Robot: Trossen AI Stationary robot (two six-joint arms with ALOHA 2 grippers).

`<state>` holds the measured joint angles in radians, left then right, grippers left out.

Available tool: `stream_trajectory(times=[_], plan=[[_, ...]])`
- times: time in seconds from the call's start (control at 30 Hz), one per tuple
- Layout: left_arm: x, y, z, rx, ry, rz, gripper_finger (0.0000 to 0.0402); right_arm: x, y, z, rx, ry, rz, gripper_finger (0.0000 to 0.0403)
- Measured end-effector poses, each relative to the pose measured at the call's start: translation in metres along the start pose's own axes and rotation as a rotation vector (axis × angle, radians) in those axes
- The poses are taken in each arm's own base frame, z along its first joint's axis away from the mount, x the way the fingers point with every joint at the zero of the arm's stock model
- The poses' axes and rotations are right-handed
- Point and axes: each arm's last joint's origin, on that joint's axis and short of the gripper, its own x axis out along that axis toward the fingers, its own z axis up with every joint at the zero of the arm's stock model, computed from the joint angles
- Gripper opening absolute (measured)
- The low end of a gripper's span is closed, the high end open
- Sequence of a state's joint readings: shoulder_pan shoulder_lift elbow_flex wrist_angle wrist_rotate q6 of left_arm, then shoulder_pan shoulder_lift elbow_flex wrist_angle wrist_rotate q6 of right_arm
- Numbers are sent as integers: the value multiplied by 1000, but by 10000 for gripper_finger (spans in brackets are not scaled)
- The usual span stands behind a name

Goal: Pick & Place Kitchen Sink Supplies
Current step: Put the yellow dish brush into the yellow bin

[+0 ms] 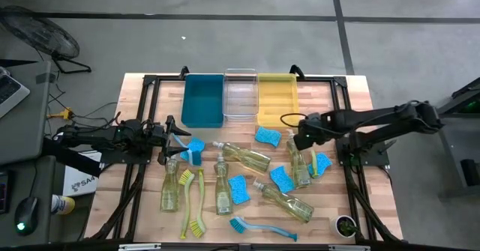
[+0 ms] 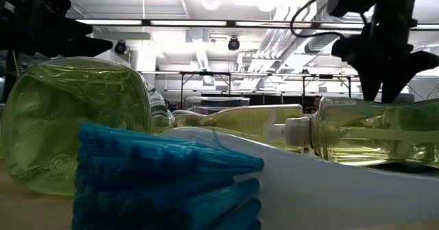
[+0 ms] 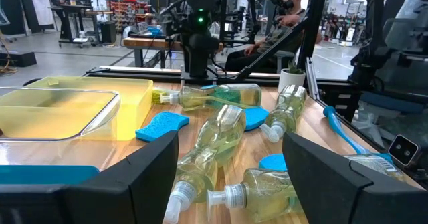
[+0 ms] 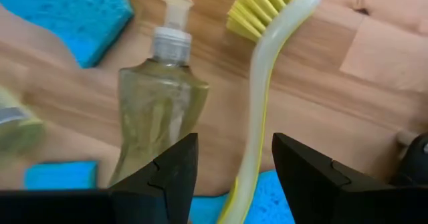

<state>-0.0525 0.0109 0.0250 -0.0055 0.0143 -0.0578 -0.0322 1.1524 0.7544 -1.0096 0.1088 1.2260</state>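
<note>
The high view looks straight down on the whole desk (image 1: 352, 94) and both arms. The low view sits at desk height, close behind a blue brush head (image 2: 158, 182), while the 2 wrist views look past their own fingers at bottles both share with the overhead view.

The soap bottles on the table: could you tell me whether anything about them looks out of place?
Yes. Every soap bottle lies on its side rather than upright, for example one mid-table and another nearer the front, strewn among sponges and brushes. No spilled soap shows. The three bins hold none of these items.
</note>
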Motion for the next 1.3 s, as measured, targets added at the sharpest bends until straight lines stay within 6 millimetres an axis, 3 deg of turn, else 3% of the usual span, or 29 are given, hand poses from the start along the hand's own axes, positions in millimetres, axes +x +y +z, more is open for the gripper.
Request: stream_trajectory(times=[0.7,1.3], plan=[[0,0,0,0,0,0,264,46,8,18,-72,103,-226,185],[0,0,0,0,0,-1,264,52,5,32,-114,128,-196,185]])
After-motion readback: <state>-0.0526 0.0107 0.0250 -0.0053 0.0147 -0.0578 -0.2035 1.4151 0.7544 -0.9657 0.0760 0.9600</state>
